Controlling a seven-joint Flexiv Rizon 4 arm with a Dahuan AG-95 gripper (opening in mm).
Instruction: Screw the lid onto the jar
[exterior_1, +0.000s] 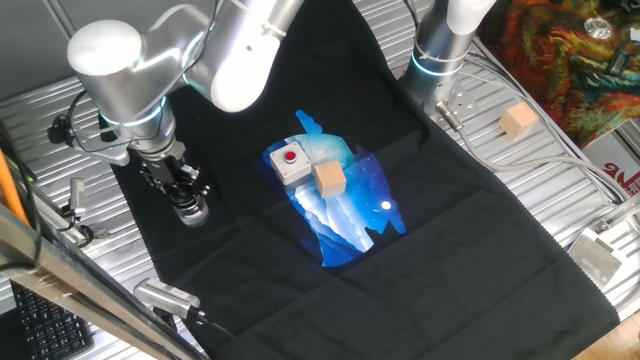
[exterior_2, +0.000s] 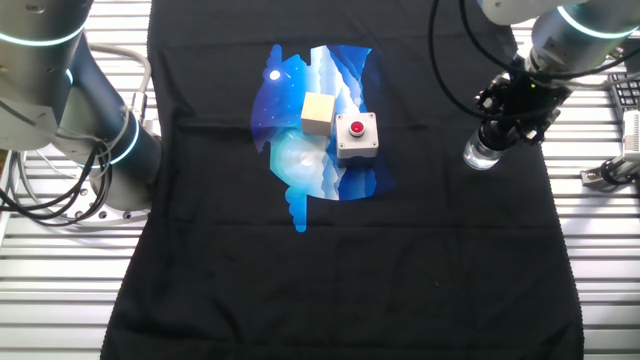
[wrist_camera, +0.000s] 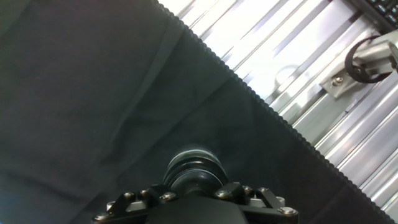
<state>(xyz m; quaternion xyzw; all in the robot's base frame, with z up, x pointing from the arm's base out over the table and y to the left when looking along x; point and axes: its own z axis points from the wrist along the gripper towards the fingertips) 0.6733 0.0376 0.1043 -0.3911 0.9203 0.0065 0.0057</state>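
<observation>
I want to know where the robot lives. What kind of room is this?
Probably a robot lab: a silver robot arm works over a ribbed metal table covered by a black cloth, with cables nearby.

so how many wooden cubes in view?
2. One tan wooden cube sits on the blue print of the black cloth, touching the grey box with a red button. The other lies off the cloth on the metal table.

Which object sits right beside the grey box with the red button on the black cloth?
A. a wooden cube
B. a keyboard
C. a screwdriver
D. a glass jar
A: a wooden cube sits close against the grey box on the blue print, while the jar is far off near the cloth's edge under the gripper.
</observation>
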